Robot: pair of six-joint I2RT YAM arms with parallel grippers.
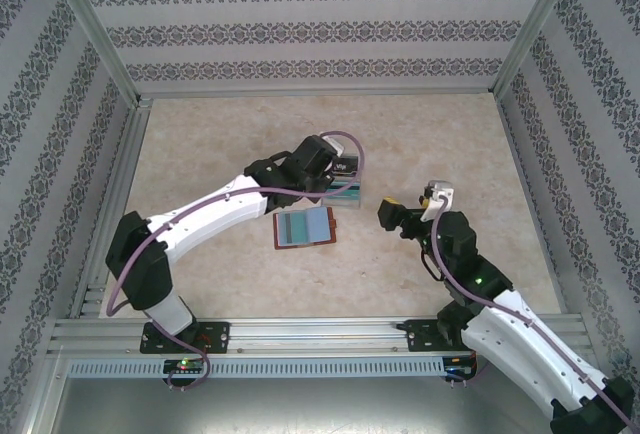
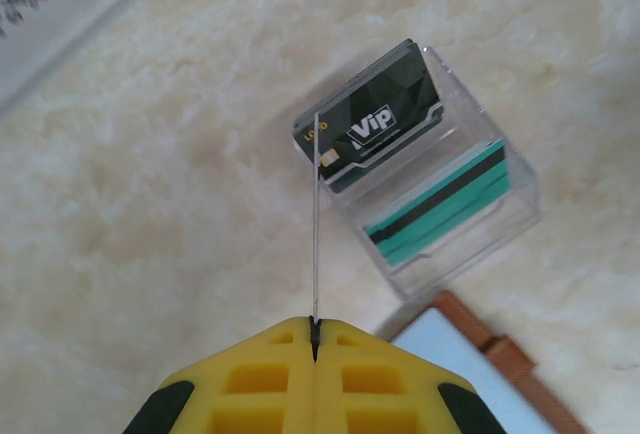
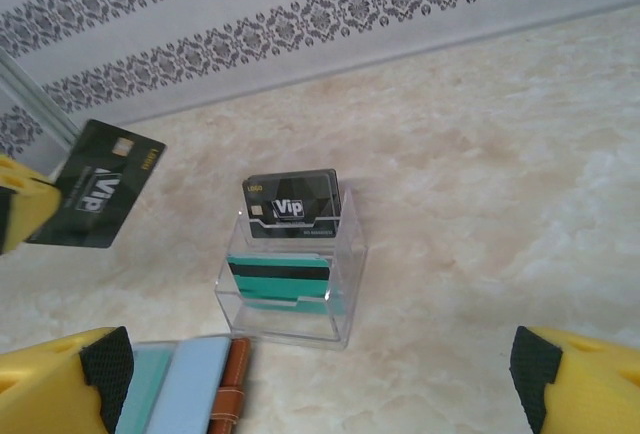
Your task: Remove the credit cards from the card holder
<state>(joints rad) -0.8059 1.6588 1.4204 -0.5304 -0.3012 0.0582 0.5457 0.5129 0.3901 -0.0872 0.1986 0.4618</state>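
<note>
The card holder [image 1: 305,226] lies open on the table, blue-grey panels up inside a reddish-brown edge [image 2: 482,329]; it is also at the bottom left of the right wrist view [image 3: 200,379]. My left gripper [image 2: 315,329] is shut on a black VIP card [image 2: 316,234], seen edge-on here and face-on in the right wrist view [image 3: 100,184]. It hovers by a clear stand [image 1: 345,194]. That stand [image 3: 300,274] has black VIP cards [image 3: 292,204] at the back and teal cards [image 3: 280,279] in front. My right gripper [image 1: 385,214] stands open to the right with nothing between its fingers [image 3: 580,384].
Patterned walls enclose the pale marble-look table [image 1: 450,144] on three sides. An aluminium rail [image 1: 320,334] runs along the near edge between the arm bases. Bare table surface lies to the right of the stand and behind it.
</note>
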